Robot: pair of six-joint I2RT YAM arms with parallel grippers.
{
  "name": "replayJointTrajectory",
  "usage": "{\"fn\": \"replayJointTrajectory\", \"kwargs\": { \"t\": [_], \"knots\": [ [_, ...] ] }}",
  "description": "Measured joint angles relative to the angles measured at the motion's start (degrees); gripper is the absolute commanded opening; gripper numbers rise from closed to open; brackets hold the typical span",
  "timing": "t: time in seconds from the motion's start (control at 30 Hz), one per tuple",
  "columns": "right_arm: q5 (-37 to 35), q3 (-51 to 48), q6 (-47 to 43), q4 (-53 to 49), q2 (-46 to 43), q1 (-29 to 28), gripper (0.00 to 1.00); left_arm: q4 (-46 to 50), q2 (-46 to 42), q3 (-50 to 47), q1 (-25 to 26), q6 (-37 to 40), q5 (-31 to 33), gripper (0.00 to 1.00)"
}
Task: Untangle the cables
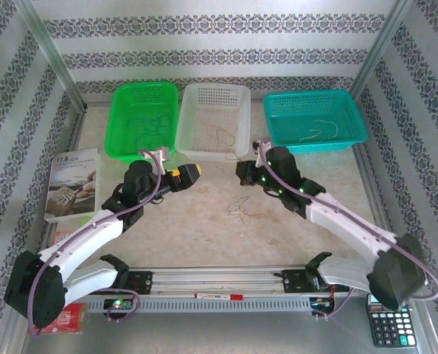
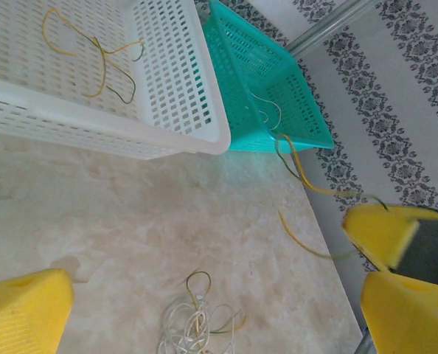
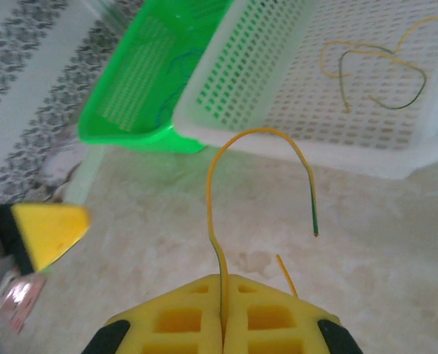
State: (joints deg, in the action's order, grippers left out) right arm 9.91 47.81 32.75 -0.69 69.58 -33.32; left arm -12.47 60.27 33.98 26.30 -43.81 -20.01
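The cables [image 1: 237, 210] are a small whitish tangle with a yellow-green strand, lying on the table between the two arms. In the left wrist view the cables [image 2: 197, 321] lie well below and off to the side of my left gripper [image 2: 215, 287], whose yellow fingers [image 2: 27, 310] stand wide apart around nothing. My left gripper [image 1: 189, 173] hovers left of and beyond the tangle. My right gripper [image 3: 223, 284] is shut on one yellow-green wire [image 3: 237, 140], which arches up out of the pads in front of the white basket. Seen from above, my right gripper [image 1: 246, 171] is close to that basket's front wall.
Three baskets stand in a row at the back: green [image 1: 123, 122] with blue strands, white [image 1: 189, 129] with a yellow-green strand [image 3: 374, 66], teal [image 1: 352, 125] with pale strands. A booklet [image 1: 71, 184] lies at the left, a calculator [image 1: 392, 324] at the front right.
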Motion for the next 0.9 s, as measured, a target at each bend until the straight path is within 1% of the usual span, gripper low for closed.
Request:
{"fn": "replayJointTrajectory", "kwargs": {
  "t": [0.1,0.13,0.17,0.2,0.23,0.27,0.33,0.4,0.57,0.73,0.9],
  "knots": [
    [-0.6,7.0,-0.4,0.1,8.5,1.3,0.00,0.0,0.0,-0.2,0.0,-0.2,0.6,1.00],
    [-0.8,9.8,-0.6,0.1,11.5,1.7,0.10,0.1,0.0,-0.2,0.0,-0.2,0.8,1.00],
    [-1.0,13.0,-0.7,0.0,14.7,2.1,0.32,0.1,0.0,-0.2,0.0,-0.2,0.9,1.00],
    [-1.0,16.2,-1.0,0.0,17.7,2.5,0.48,0.1,0.0,-0.2,0.0,-0.2,0.9,1.00],
    [-1.1,19.3,-1.4,-0.3,20.4,3.0,0.55,0.1,0.0,-0.2,0.0,-0.2,1.0,1.00],
    [-1.1,22.2,-1.7,-0.6,23.0,3.3,0.59,0.1,0.0,-0.2,0.0,-0.2,1.1,1.00],
    [-1.0,26.2,-2.4,-0.9,26.6,3.8,0.60,0.2,-0.1,-0.2,0.0,-0.2,1.1,1.00],
    [-0.9,27.7,-2.8,-1.4,27.9,4.0,0.60,0.4,-0.4,-0.2,0.0,-0.2,1.1,1.00],
    [-0.4,26.0,-2.8,-2.1,25.6,3.9,0.59,0.5,-0.7,-0.2,0.0,-0.2,1.1,1.00],
    [-0.5,16.3,-2.7,-1.8,15.8,3.7,0.59,0.4,-0.3,-0.2,0.0,-0.2,1.0,1.00],
    [-2.0,2.2,-1.3,-1.2,4.0,3.1,0.58,0.7,2.1,-0.1,0.2,0.3,0.1,1.00]
  ]
}}
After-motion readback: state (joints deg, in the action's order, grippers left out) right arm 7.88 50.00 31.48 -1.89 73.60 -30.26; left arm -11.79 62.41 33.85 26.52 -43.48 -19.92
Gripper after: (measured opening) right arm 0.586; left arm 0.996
